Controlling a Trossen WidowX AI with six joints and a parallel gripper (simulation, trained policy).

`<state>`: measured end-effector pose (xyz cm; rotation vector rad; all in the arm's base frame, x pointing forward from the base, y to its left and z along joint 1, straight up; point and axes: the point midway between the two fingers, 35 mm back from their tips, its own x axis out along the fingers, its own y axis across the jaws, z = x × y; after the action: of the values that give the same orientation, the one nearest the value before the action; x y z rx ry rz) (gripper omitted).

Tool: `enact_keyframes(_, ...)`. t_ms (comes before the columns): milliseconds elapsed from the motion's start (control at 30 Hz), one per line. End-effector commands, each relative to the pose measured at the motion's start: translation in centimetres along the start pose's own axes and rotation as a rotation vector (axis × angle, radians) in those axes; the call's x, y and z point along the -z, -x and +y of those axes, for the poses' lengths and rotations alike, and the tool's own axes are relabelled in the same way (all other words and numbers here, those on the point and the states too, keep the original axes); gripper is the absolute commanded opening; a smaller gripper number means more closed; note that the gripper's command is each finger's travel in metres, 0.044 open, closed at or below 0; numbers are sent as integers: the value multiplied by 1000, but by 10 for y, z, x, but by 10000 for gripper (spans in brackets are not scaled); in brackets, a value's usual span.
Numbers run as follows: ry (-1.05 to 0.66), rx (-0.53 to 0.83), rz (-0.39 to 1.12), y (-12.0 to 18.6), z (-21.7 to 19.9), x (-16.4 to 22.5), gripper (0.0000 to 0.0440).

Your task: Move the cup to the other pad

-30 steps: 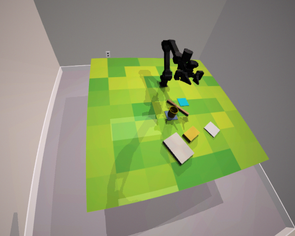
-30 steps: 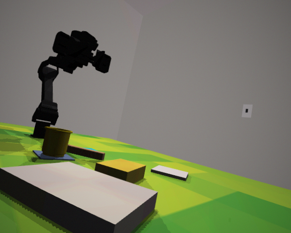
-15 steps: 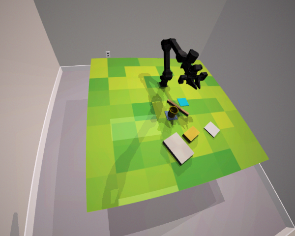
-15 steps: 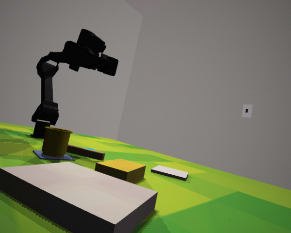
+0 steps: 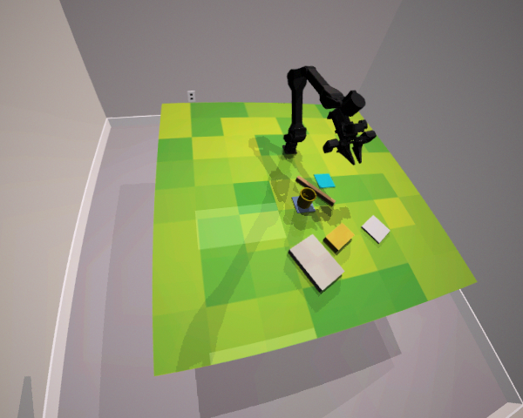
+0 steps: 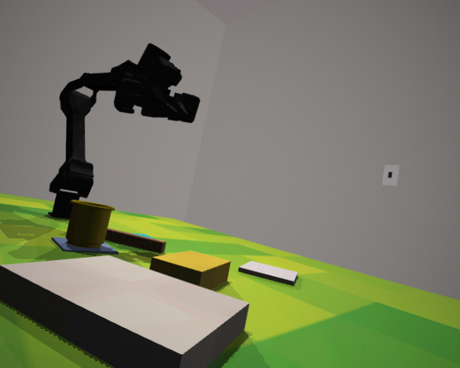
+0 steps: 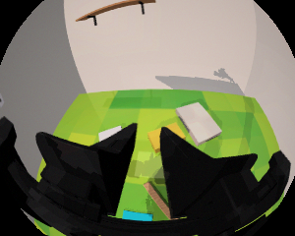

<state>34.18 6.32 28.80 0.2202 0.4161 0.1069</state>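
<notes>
1 cup (image 5: pixel 306 196) (image 6: pixel 88 225), upright on blue pad (image 5: pixel 304 210) (image 6: pixel 83 248). 1 gripper (image 5: pixel 356 163) (image 6: pixel 192 113) (image 7: pixel 148 130), raised, partly open, unladen. Approach or retreat: undetermined. If transfer is pending, wider-fingered descent is required.

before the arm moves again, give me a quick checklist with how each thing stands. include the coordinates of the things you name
1. Cup (image 5: pixel 304 198) (image 6: pixel 88 225) upright: ok.
2. Cup resting on a pad: ok, it stands on the dark blue pad (image 5: pixel 296 204) (image 6: pixel 60 243).
3. Cyan pad (image 5: pixel 324 180) (image 7: pixel 137 215) free to take the cup: ok, nothing on it in the top view.
4. Hand (image 5: pixel 356 163) (image 7: pixel 148 130) open wide enough for the cup: not ok, its fingers are only slightly parted.
5. Straight path between pads: not ok, the brown bar (image 5: pixel 315 191) (image 6: pixel 135 240) (image 7: pixel 157 201) lies between them.
6. Marbles inside the cup: cannot tell, its inside is too dark.
</notes>
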Motion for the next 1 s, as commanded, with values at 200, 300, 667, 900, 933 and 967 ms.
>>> enact_keyframes(200,-68,24,160,-13,11,13,105)
enact_keyframes(300,-84,35,204,-16,14,16,110)
enact_keyframes(667,-129,91,365,-26,19,28,121)
enact_keyframes(900,-137,136,466,-31,19,37,128)
enact_keyframes(933,-137,143,480,-32,18,39,129)
enact_keyframes(967,-137,149,494,-33,18,40,130)
